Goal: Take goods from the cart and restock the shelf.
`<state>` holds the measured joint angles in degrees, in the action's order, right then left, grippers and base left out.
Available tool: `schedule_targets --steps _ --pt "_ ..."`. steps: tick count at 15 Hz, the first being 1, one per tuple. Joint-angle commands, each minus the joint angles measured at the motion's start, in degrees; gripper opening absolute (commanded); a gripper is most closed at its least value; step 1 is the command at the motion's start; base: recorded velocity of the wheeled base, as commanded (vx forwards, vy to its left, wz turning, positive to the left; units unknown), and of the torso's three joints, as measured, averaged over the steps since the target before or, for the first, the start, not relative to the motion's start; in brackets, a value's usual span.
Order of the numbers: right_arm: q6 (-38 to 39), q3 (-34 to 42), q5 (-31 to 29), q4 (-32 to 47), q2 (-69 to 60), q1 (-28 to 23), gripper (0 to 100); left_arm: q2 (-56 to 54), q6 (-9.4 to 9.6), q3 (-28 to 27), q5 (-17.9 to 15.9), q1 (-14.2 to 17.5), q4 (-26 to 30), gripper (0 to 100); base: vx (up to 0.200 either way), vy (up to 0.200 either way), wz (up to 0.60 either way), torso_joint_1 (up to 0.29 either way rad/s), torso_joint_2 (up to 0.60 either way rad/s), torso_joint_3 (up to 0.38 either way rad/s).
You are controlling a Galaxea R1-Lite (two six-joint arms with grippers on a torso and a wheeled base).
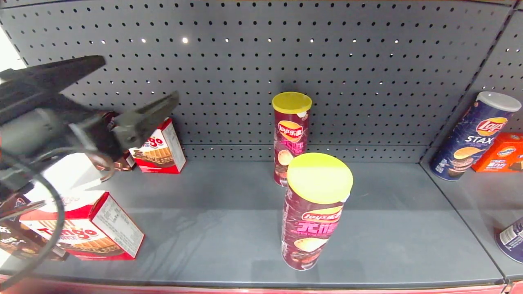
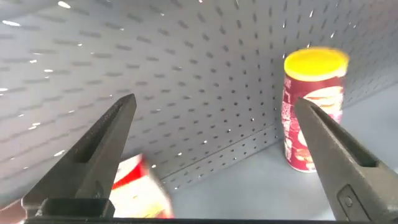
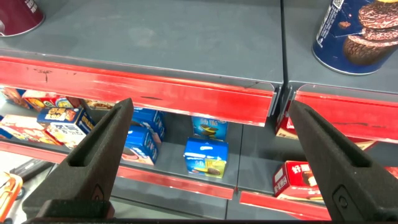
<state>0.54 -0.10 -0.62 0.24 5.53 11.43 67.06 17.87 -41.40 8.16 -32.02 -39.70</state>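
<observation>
I read the left end effector [image 1: 139, 79] as wide open and empty. It hangs above the left end of the shelf [image 1: 229, 220], just in front of the far wafer box [image 1: 160, 149]. The right end effector [image 3: 211, 104] is also wide open and empty, facing the shelf's red front lip.

Stocked goods: the far can [image 1: 291, 136] stands by the back panel. The near can [image 1: 312, 212] stands in front of it, close to the front edge.

Hazard: a careless sideways or downward move of the left arm could clip the far wafer box. A wide sweep could tip the tall near can off the shelf.
</observation>
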Motion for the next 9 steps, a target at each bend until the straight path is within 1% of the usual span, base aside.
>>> schedule_targets --steps 1,2,3,4,5,6,7,8,9 --pt "0.0 0.0 0.0 0.0 0.1 0.0 100 -26.4 -3.63 13.7 -0.1 0.9 8.0 100 0.0 0.0 0.0 0.0 0.0 0.0" --pt "0.0 0.0 0.0 0.0 0.1 0.0 100 -38.0 -6.18 19.0 -0.1 1.8 15.5 100 0.0 0.0 0.0 0.0 0.0 0.0" --pt "0.0 0.0 0.0 0.0 0.1 0.0 100 -43.0 -7.15 21.4 -0.2 3.9 18.7 100 0.0 0.0 0.0 0.0 0.0 0.0" --pt "0.0 0.0 0.0 0.0 0.1 0.1 100 -45.0 -8.12 24.5 -0.4 9.4 18.7 100 0.0 0.0 0.0 0.0 0.0 0.0" --pt "0.0 0.0 0.0 0.0 0.1 0.0 100 -46.3 -9.43 26.8 -1.6 15.1 18.7 100 0.0 0.0 0.0 0.0 0.0 0.0" --pt "0.0 0.0 0.0 0.0 0.1 0.0 100 -46.3 -9.43 26.8 -1.6 15.1 18.7 100 0.0 0.0 0.0 0.0 0.0 0.0" --pt "0.0 0.0 0.0 0.0 0.1 0.0 100 -50.5 -11.89 29.7 -12.1 23.9 19.4 100 0.0 0.0 0.0 0.0 0.0 0.0" --pt "0.0 0.0 0.0 0.0 0.1 0.0 100 -53.3 -14.36 33.4 -19.3 28.9 19.4 100 0.0 0.0 0.0 0.0 0.0 0.0" --pt "0.0 0.0 0.0 0.0 0.1 0.1 100 -55.6 -15.59 36.1 -23.4 32.2 19.6 100 0.0 0.0 0.0 0.0 0.0 0.0"
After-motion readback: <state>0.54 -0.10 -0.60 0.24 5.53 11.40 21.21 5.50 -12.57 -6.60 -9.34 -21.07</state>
